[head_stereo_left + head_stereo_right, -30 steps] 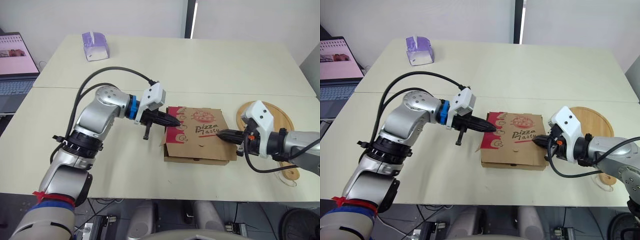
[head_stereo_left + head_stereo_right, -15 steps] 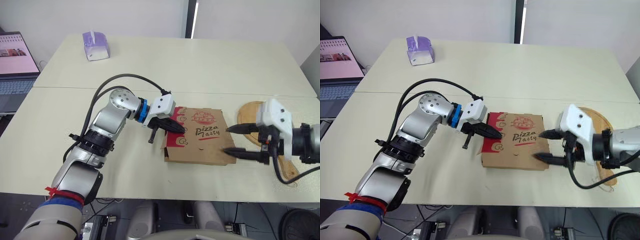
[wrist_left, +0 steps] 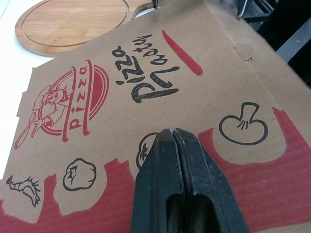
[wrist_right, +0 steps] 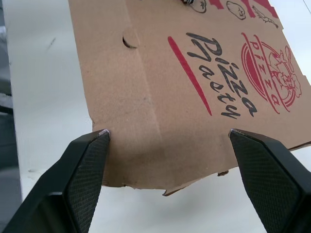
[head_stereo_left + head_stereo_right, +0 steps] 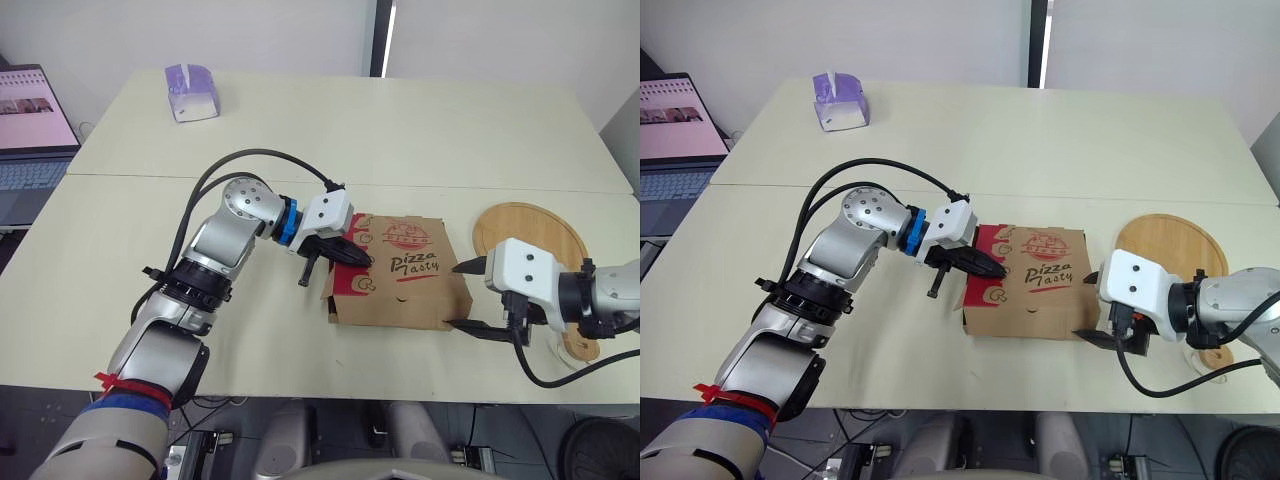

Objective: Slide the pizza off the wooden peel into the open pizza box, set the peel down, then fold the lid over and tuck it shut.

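Sitting near the front edge of the table (image 5: 420, 130), the pizza box (image 5: 405, 285) has its lid (image 3: 146, 82) down, so the inside is hidden. The left gripper (image 5: 358, 258), fingers pressed tight together, has its tip on the lid's red-printed left side. The right gripper (image 4: 168, 135) is spread wide at the box's right edge; whether it touches is hard to judge. Just beyond, the wooden peel (image 5: 525, 225) lies flat, handle partly behind the right arm. Far off are a tissue box (image 5: 190, 92) and a laptop (image 5: 30, 120), cut by the frame.
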Controlling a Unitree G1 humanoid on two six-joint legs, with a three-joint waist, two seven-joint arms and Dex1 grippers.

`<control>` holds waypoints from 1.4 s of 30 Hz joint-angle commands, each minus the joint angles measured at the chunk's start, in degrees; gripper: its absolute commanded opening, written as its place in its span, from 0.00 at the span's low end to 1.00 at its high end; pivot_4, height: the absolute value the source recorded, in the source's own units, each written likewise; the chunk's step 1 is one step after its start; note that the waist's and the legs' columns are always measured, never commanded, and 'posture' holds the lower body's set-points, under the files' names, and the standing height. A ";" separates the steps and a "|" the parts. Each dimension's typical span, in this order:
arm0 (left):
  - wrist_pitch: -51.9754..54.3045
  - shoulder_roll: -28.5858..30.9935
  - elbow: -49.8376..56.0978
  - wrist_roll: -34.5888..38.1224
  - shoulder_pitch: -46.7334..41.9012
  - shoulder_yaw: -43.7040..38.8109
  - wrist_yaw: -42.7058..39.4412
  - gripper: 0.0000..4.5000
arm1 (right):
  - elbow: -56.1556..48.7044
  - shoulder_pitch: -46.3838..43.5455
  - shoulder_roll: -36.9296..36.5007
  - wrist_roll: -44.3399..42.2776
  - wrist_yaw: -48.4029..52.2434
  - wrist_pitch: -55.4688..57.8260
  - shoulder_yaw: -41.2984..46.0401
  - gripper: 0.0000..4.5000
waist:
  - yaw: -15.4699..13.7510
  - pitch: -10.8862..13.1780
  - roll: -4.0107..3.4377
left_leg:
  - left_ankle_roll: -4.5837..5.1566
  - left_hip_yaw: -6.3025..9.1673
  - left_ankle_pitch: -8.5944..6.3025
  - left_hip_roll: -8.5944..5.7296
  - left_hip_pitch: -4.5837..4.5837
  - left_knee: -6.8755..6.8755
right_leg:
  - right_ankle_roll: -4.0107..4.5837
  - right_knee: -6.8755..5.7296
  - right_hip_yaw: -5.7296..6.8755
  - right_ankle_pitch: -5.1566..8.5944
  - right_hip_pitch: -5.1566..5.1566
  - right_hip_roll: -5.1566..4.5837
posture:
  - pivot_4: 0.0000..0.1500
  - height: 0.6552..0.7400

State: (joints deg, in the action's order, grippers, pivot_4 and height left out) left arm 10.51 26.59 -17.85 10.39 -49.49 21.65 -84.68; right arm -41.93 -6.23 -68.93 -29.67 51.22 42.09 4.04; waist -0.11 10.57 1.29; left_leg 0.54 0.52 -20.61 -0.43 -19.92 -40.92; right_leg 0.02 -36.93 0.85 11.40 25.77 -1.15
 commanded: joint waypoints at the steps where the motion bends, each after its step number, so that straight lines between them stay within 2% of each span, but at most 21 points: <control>1: -0.32 -0.05 1.28 0.26 -0.76 -0.64 -0.96 0.00 | 0.47 -1.28 0.92 3.83 -0.63 -3.08 -1.31 0.94 | 0.00 0.00 0.00 | 0.00 0.00 0.00 0.00 0.00 0.00 | 0.00 0.00 0.00 0.00 0.00 0.00 | 1.00 0.75; 7: -1.01 0.41 2.69 0.10 0.03 -0.05 -2.40 0.00 | 0.37 -4.11 5.00 2.71 -2.07 -0.55 -1.69 0.94 | 0.04 0.00 0.00 | -0.01 -0.01 0.00 0.00 0.01 -0.01 | 0.01 -0.02 0.00 0.00 0.00 0.02 | 1.00 0.75; 17: -1.29 -0.26 3.39 0.18 -0.08 0.35 -3.68 0.00 | 0.48 -7.44 10.01 5.84 -7.31 2.83 -4.02 0.94 | 0.09 0.00 0.00 | 0.00 -0.02 0.00 0.01 0.02 -0.04 | 0.02 -0.05 -0.03 -0.01 0.00 0.01 | 1.00 0.75; 29: -4.01 1.80 4.79 -2.32 3.00 1.88 -4.87 0.00 | -4.19 -2.97 13.35 8.62 -11.46 4.87 -6.63 0.94 | 0.21 -0.01 -0.01 | -0.01 -0.09 0.01 0.03 0.08 -0.07 | 0.02 -0.12 -0.09 -0.01 -0.02 0.07 | 1.00 0.75; 32: -4.06 1.95 4.70 -2.53 3.11 1.72 -4.59 0.00 | -5.52 -1.44 13.94 6.70 -10.68 4.68 -3.03 0.94 | 0.14 -0.01 -0.01 | -0.01 -0.07 0.01 0.02 0.07 -0.08 | 0.02 -0.10 -0.07 -0.01 -0.02 0.07 | 1.00 0.75; 36: -4.03 2.00 4.56 -2.65 3.03 1.52 -4.34 0.00 | -4.36 -1.17 14.37 -0.35 -8.06 7.90 6.84 0.94 | 0.13 -0.01 -0.01 | 0.00 -0.09 0.01 0.00 0.06 -0.08 | 0.02 -0.08 -0.08 -0.01 -0.03 0.07 | 1.00 0.75; 38: -4.03 2.02 4.49 -2.67 3.00 1.44 -4.32 0.00 | -0.64 -1.99 13.41 -4.25 -6.21 10.59 12.92 0.94 | 0.11 -0.01 -0.01 | 0.00 -0.07 0.01 -0.01 0.08 -0.08 | 0.02 -0.06 -0.07 -0.02 -0.06 0.07 | 1.00 0.75; 41: -4.12 2.08 4.33 -2.75 2.99 1.35 -4.29 0.00 | 4.66 -0.78 10.40 -3.83 -4.30 11.30 17.24 0.94 | 0.02 -0.01 -0.01 | 0.01 -0.03 0.01 -0.01 0.12 -0.08 | 0.02 -0.05 -0.05 -0.02 -0.15 0.07 | 1.00 0.75; 42: -4.08 2.10 4.33 -2.74 2.99 1.33 -4.28 0.00 | 5.73 0.88 9.22 -1.98 -3.77 9.91 17.10 0.85 | 0.00 -0.01 -0.01 | 0.01 -0.02 0.01 0.00 0.13 -0.08 | 0.02 -0.04 -0.04 -0.02 -0.17 0.07 | 1.00 0.75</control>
State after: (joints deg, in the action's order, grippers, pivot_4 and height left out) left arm 6.92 28.08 -13.91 8.27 -46.73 22.78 -88.89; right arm -37.07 -6.66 -58.46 -32.72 46.33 52.97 19.57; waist -0.10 10.57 1.28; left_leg 0.55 0.50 -20.61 -0.43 -19.78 -41.00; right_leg 0.04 -36.96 0.81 11.38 25.59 -1.08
